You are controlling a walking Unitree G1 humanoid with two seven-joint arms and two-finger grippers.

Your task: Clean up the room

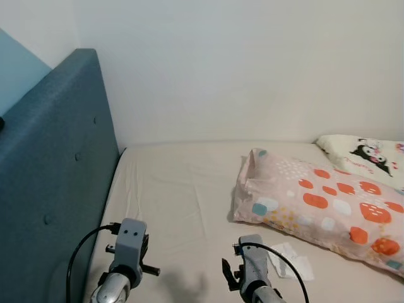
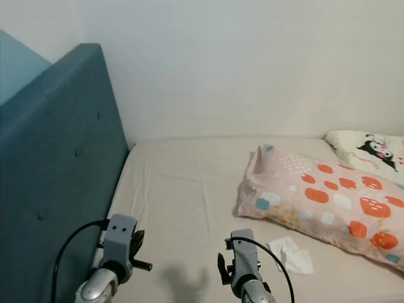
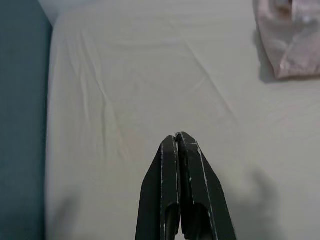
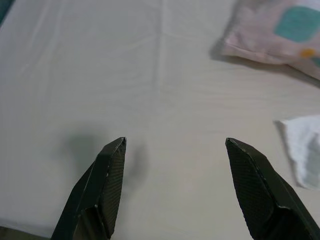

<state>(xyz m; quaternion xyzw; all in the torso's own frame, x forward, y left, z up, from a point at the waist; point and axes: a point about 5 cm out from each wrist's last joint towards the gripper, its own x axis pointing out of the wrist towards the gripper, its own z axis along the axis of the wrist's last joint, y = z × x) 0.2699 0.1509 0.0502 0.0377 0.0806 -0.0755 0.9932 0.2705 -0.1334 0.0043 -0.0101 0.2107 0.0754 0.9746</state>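
**A:** What is seen from the robot's head?

**B:** A bed (image 1: 170, 189) covered in a pale beige sheet is seen from above, with a blue padded headboard (image 1: 57, 164) along the robot's left and a white wall behind. A pink pillow (image 1: 322, 208) with orange and teal patches is laid on the right side, and a second, white cartoon-print pillow (image 1: 366, 154) is tucked behind it.

**A:** Where is the thing to be cleared?

**B:** A crumpled white tissue (image 2: 291, 254) is found on the sheet, just beside the pink pillow's near edge and to the right of the right gripper (image 4: 175, 150).

**A:** How are the grippers held?

**B:** The right gripper is held above the sheet with its fingers spread wide apart and nothing between them. The left gripper (image 3: 177, 140) is held over bare sheet near the headboard, its fingers pressed together on nothing.

**A:** How is the tissue likely to handle?

**B:** It is judged very light, soft and easily crushed, possibly paper, though the material cannot be confirmed at this size. A pinch is best taken at its raised, bunched middle, since flat edges may be missed against the sheet.
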